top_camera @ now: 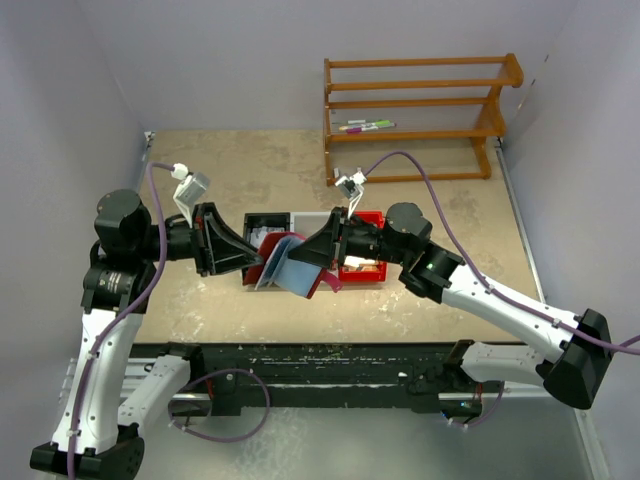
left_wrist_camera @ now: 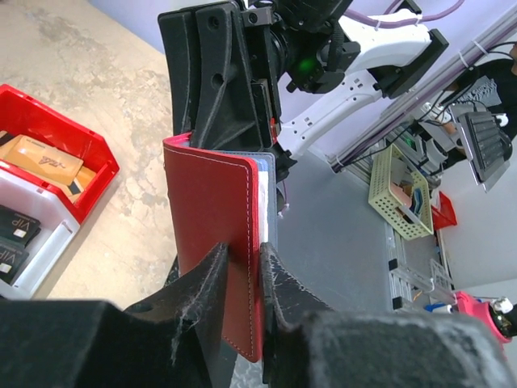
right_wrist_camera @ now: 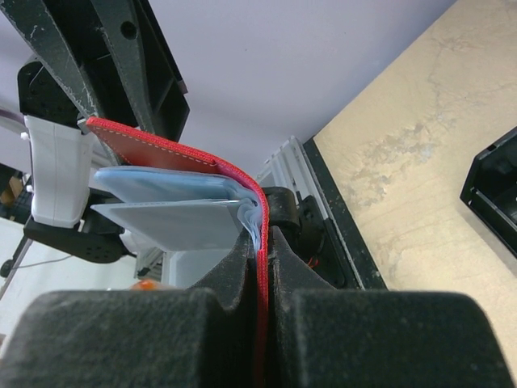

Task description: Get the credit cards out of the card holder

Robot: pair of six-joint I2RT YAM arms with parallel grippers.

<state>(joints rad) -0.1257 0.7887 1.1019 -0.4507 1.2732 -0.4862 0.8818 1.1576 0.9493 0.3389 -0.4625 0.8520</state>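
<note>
My left end effector [left_wrist_camera: 243, 249] straddles the free edge of the card holder [left_wrist_camera: 206, 210], one finger on each face of the maroon cover. I cannot tell whether it is clamped or only closing or opening. My right end effector [right_wrist_camera: 260, 238] is clenched on the holder's spine. The holder hangs between the two, above the surface [top_camera: 250, 160], partly opened, with its blue-grey sleeves [right_wrist_camera: 178, 214] fanned away from the cover. Just beyond it stand three containers in a row, touching: a black box [top_camera: 265, 225], a white tray [left_wrist_camera: 36, 259] with black VIP cards [left_wrist_camera: 16, 222], and a red bin [left_wrist_camera: 56, 129] holding a tan credit card [left_wrist_camera: 40, 158]. At the far edge stands a wooden rack [top_camera: 420, 110] carrying markers [top_camera: 365, 126].
</note>
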